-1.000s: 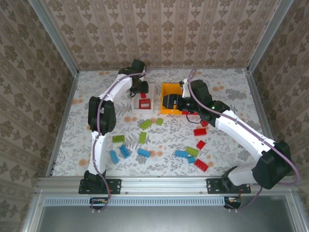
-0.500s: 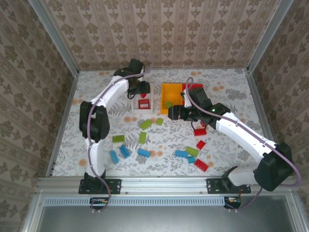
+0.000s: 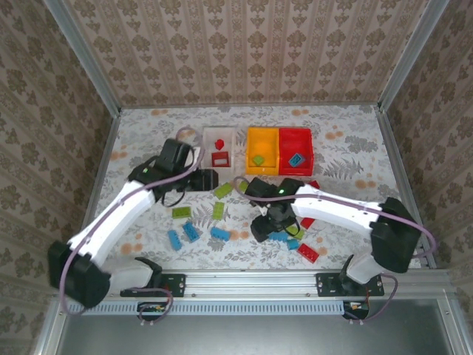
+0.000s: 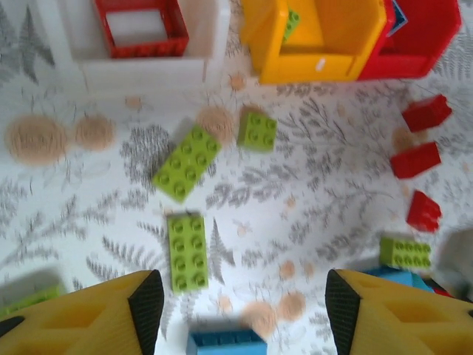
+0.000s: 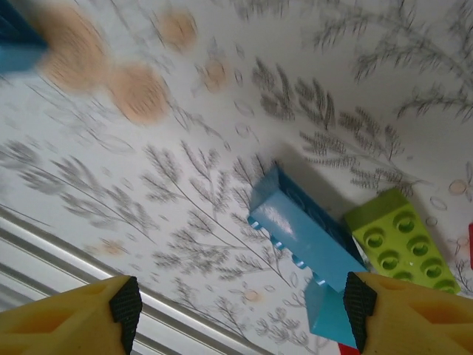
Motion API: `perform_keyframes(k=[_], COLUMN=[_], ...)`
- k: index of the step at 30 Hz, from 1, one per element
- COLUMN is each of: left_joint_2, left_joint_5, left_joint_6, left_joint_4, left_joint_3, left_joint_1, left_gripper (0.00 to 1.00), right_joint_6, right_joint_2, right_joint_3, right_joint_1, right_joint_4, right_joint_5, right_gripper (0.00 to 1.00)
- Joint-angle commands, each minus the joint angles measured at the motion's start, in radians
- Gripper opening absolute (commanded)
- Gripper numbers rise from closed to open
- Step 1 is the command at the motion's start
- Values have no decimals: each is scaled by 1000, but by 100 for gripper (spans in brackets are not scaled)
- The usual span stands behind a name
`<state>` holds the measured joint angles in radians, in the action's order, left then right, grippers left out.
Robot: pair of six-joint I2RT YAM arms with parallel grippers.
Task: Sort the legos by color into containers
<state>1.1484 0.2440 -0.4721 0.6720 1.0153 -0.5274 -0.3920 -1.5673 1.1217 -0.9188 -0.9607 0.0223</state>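
Your right tool (image 5: 242,314) hung low over the loose legos, jaws apart, nothing held. A light blue brick (image 5: 295,229) lay just ahead between its fingers, with a lime brick (image 5: 395,248) beside it. I'd call this the reach-for-pick step. Next you'd need to drop, straddle the blue brick, close, then carry it to the red bin (image 3: 310,151). Your left tool (image 4: 244,303) was apart and empty too, with lime bricks (image 4: 188,251) ahead and the orange-yellow bin (image 4: 310,66) beyond. The desk (image 3: 347,126) had a floral cover, with patterned wallpaper (image 3: 251,52) around.
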Motion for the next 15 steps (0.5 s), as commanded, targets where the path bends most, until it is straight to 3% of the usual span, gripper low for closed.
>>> perform_keyframes(k=[1, 7, 15], left_joint_2=[-154, -332, -468], left_joint_5=[66, 291, 322], left_joint_6=[-69, -156, -234], left_joint_4=[46, 30, 75], left_joint_3=[-83, -224, -312], left_joint_1=[30, 42, 54], left_gripper=[64, 66, 66], right_joint_6=[69, 144, 195], right_joint_2=[-66, -166, -259], right_joint_3=[64, 109, 114], right_joint_1=[-15, -17, -18], right_joint_4=[-120, -119, -110], right_joint_5=[-71, -120, -125], right_gripper=[76, 77, 71])
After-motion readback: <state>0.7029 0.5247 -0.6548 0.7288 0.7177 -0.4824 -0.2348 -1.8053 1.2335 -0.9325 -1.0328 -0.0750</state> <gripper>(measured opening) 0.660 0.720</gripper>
